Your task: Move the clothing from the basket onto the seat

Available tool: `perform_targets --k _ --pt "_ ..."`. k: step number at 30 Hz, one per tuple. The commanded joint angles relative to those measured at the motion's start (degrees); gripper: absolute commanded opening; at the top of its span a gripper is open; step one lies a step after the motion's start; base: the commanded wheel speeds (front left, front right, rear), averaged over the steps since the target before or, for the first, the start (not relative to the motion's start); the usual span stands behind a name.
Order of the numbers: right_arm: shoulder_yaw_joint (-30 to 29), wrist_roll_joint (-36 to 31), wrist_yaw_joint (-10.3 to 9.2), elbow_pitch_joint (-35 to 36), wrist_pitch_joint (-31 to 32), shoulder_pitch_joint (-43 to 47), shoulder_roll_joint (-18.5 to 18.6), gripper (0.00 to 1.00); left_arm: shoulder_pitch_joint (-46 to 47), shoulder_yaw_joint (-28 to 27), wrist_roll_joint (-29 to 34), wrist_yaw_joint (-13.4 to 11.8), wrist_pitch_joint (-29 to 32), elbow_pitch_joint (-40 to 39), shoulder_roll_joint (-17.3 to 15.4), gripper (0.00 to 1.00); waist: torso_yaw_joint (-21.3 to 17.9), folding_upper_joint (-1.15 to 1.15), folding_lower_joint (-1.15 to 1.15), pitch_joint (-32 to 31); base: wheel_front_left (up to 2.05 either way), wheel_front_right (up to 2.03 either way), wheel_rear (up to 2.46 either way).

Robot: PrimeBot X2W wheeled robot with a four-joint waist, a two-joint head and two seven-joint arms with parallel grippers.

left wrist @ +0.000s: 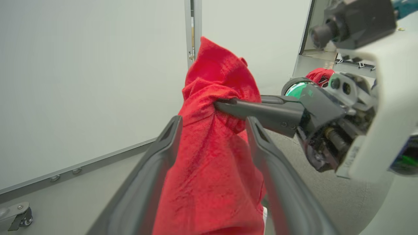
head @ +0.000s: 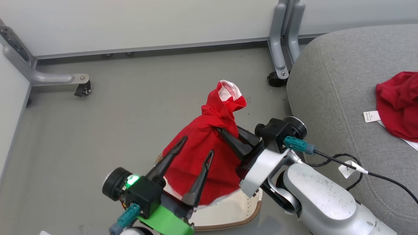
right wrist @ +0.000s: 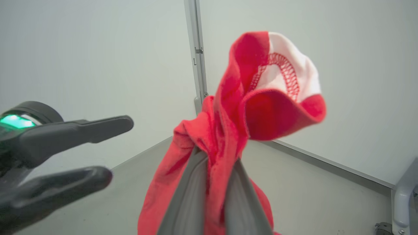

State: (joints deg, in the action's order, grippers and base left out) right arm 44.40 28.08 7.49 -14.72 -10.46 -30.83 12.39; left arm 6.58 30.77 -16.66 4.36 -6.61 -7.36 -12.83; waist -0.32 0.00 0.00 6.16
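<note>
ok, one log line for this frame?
right tool: shut on red garment, held over basket | left tool: open, fingers either side of it | seat: other red garment lying on it

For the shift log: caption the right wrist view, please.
Right gripper shut on a bunched red garment, left gripper open beside it.

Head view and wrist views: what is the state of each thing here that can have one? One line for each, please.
lifted garment, held up over the basket, hanging bunched.
right gripper, shut on the lifted garment near its top.
left gripper, open, one finger on each side of the hanging fabric.
basket, upright on the floor, inside partly hidden by the fabric.
second garment, lying crumpled on the seat.
</note>
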Motion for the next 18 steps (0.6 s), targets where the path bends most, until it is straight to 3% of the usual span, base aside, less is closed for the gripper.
perform_targets --k 1,13,18 --pt "-0.43 -0.31 0.0 -0.53 -0.45 -0.19 0.02 0.0 -1.21 0.37 0.25 0.22 0.51 -0.28 -0.67 1.0 0.1 0.0 0.0 -0.05 0.0 0.0 0.0" --pt "-2.0 -0.66 0.0 -4.28 -1.32 -0.89 -0.42 0.0 -2.74 2.58 0.58 0.09 1.72 0.63 -1.61 1.0 0.18 0.0 0.0 0.09 0.0 0.0 0.0" --pt "-2.38 -0.58 0.0 -5.16 -1.94 -1.42 -0.79 0.0 -1.79 2.63 1.17 -0.31 1.99 0.81 -2.1 1.0 -1.65 0.0 0.0 1.02 0.0 0.0 0.0"
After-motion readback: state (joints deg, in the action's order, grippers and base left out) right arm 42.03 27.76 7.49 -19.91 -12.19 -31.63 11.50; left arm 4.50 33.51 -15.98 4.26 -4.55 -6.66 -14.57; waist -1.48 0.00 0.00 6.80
